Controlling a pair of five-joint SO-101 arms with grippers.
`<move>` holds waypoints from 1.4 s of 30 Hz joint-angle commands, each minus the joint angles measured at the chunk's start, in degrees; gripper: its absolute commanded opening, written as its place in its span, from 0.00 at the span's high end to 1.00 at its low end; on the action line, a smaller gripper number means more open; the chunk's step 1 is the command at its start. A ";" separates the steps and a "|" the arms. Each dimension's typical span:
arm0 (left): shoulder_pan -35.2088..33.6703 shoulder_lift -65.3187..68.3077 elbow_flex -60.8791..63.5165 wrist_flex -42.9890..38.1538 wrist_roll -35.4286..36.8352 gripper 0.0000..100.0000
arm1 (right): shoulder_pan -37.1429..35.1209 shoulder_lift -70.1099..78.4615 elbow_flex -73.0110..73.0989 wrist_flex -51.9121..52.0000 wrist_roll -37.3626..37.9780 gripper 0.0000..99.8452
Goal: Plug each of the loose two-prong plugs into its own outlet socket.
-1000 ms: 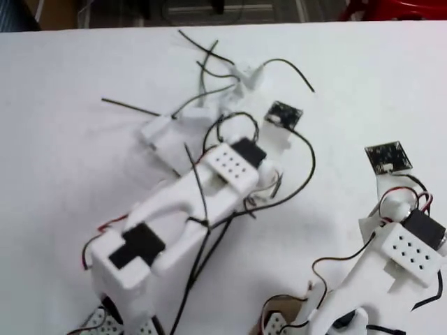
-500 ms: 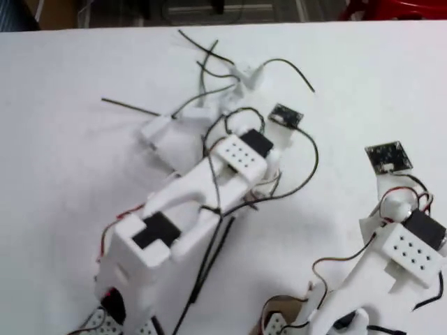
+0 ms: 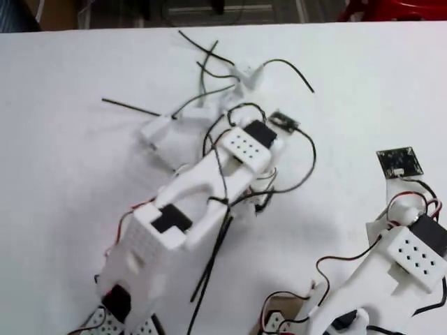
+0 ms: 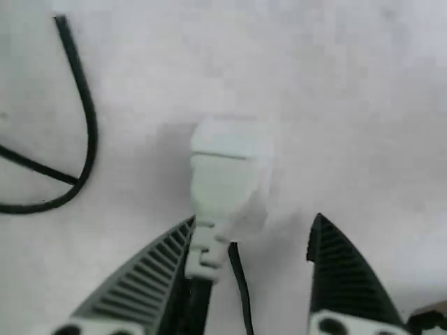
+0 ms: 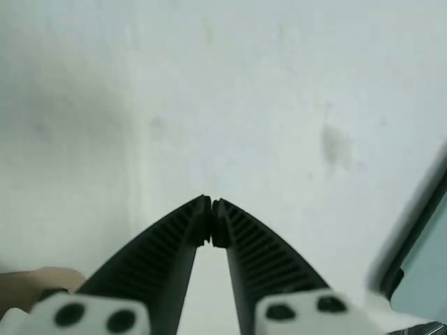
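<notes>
A white two-prong plug (image 4: 227, 181) lies flat on the white table with its black cord (image 4: 237, 279) trailing back between my left gripper's fingers. My left gripper (image 4: 254, 220) is open and low over the plug, one finger (image 4: 164, 272) against the plug's cord end, the other finger (image 4: 342, 269) standing apart. In the high view the left arm (image 3: 209, 185) stretches to the table's middle. Another white plug (image 3: 244, 75) with black cords lies farther back. My right gripper (image 5: 211, 204) is shut on nothing above bare table. The right arm (image 3: 408, 255) sits at the near right.
A white block (image 3: 162, 132) with a black lead lies just left of the left arm's wrist. Loose black cords (image 3: 209, 59) sprawl across the far middle, and more run under the left arm (image 3: 213, 258). The table's left side and far right are bare.
The left arm has stretched farther out and lowered toward the table's middle, its wrist shifting up and right. The right arm has drifted slightly right and toward the near edge.
</notes>
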 commanded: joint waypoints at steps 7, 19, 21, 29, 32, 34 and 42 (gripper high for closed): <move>-0.75 3.47 -1.32 -0.18 -0.62 0.80 | 0.57 -1.19 -0.44 -0.75 0.35 0.98; -0.75 10.15 -9.67 -2.29 -0.44 0.91 | 5.85 -1.19 -0.26 -4.18 1.76 0.98; -0.75 8.84 -12.31 -2.81 1.67 0.91 | 6.11 -0.92 -0.18 -4.00 2.81 0.98; -2.77 10.24 -34.73 -9.49 5.10 0.95 | 6.37 -1.10 2.55 -4.44 3.52 0.98; -5.85 14.90 -41.14 -13.54 5.10 0.97 | 6.37 -1.10 3.60 -4.44 3.60 0.98; -8.04 18.42 -44.40 -13.98 5.27 0.97 | 6.11 -1.10 4.57 -4.62 3.60 0.98; -11.21 31.34 -53.98 -11.96 5.10 0.93 | 6.37 -1.10 10.11 -12.00 3.60 0.98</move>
